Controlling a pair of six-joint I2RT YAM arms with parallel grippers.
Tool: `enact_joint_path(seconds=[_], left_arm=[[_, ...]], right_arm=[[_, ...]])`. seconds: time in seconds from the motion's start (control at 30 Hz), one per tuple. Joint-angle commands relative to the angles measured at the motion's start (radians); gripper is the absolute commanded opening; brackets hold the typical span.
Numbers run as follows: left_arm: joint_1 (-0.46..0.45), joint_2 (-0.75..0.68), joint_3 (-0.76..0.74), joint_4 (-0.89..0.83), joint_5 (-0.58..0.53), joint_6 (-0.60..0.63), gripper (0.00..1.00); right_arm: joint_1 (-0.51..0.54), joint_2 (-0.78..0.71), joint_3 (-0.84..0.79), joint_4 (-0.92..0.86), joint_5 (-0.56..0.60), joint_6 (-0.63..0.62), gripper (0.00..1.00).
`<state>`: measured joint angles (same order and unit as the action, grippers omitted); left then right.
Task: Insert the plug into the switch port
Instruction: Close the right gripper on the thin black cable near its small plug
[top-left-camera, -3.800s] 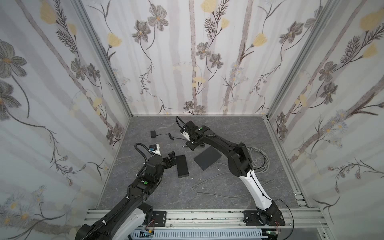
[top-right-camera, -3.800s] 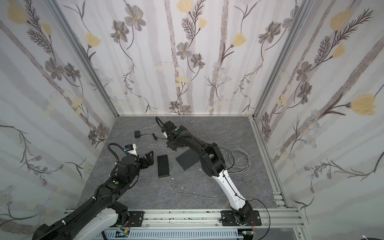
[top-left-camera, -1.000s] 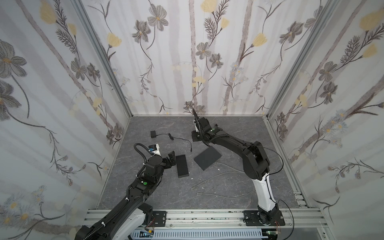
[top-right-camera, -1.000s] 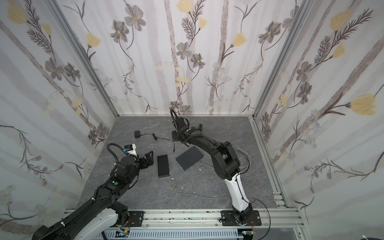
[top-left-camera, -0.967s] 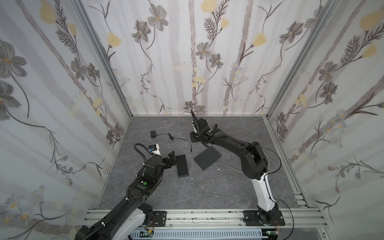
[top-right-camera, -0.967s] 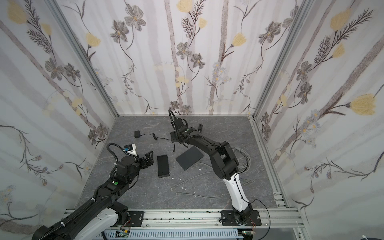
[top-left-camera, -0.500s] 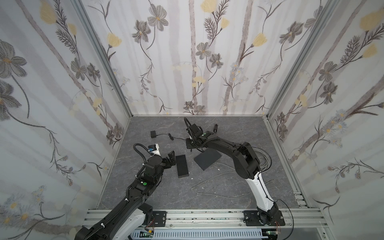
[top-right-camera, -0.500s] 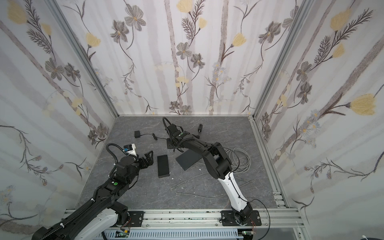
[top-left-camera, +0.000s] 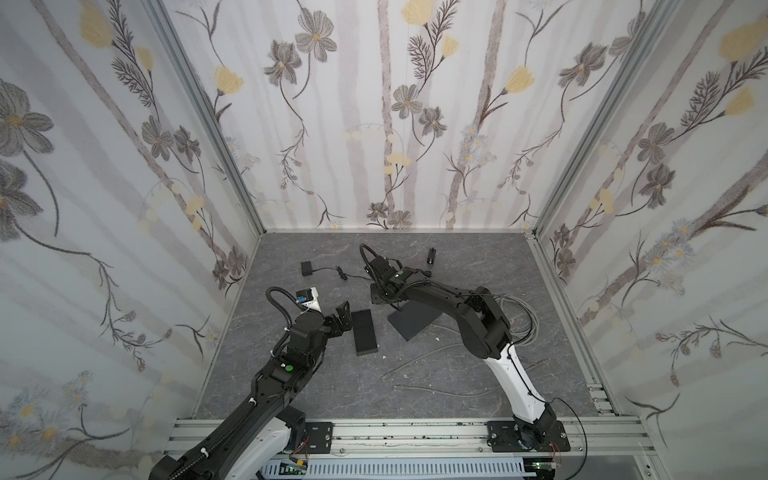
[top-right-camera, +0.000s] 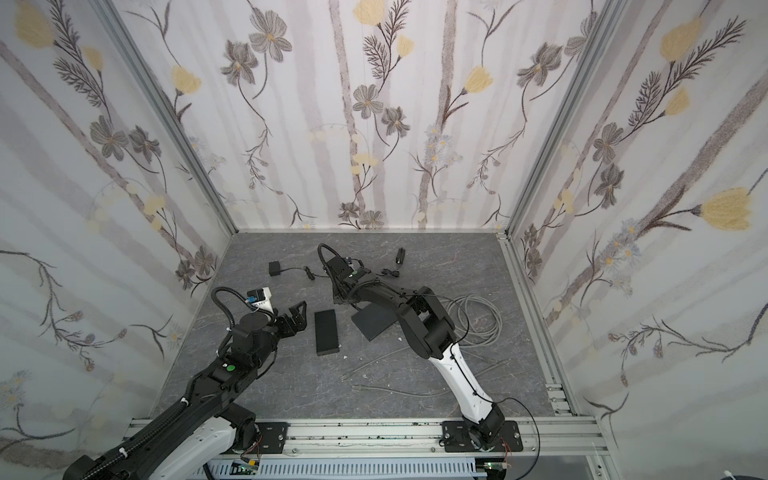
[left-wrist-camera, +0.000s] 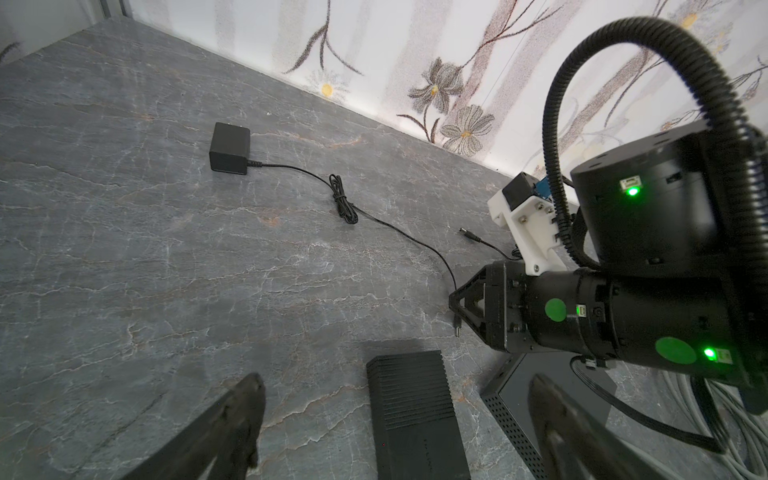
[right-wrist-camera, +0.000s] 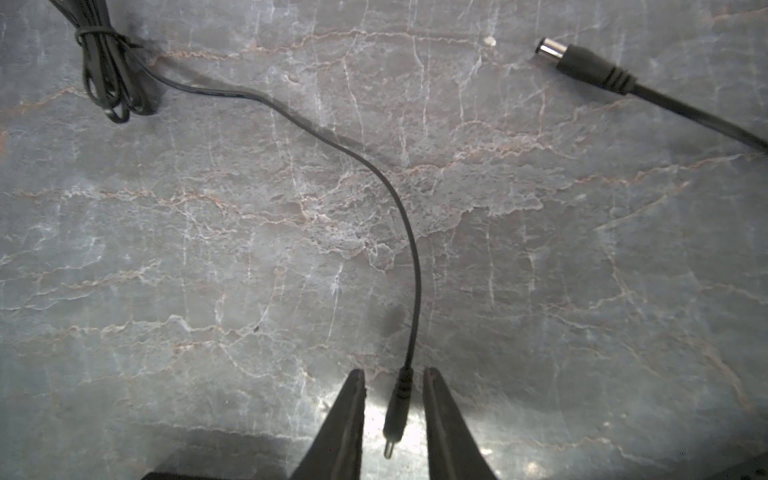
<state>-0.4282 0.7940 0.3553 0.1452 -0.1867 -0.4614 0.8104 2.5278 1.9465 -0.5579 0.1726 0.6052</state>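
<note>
Main worry: that skinny plug is round and lies flat on the counter. An off-centre pinch could roll it, squirt it out, or leave it crooked for the port. The tied bundle on its cord could drag too.

Right hand is partly open, fingers straddling the plug with a sliver of gap each side, so nothing's gripped yet. In both top views that's near the middle of the frame, just above the switch. Left hand is spread wide and empty, just beside the switch.
</note>
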Motion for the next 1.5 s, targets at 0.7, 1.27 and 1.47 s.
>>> enact_joint_path(seconds=[0.7, 1.27, 1.47], left_arm=[[0.0, -0.025, 0.004, -0.01, -0.002, -0.012, 1.0], [0.0, -0.007, 0.002, 0.007, 0.031, -0.006, 0.99], [0.001, 0.025, 0.005, 0.019, 0.049, -0.006, 0.99]], right_arm=[[-0.004, 0.086, 0.1, -0.093, -0.06, 0.084, 0.26], [0.005, -0.085, -0.003, -0.022, -0.109, -0.184, 0.01], [0.003, -0.232, -0.212, 0.141, -0.245, -0.212, 0.0]])
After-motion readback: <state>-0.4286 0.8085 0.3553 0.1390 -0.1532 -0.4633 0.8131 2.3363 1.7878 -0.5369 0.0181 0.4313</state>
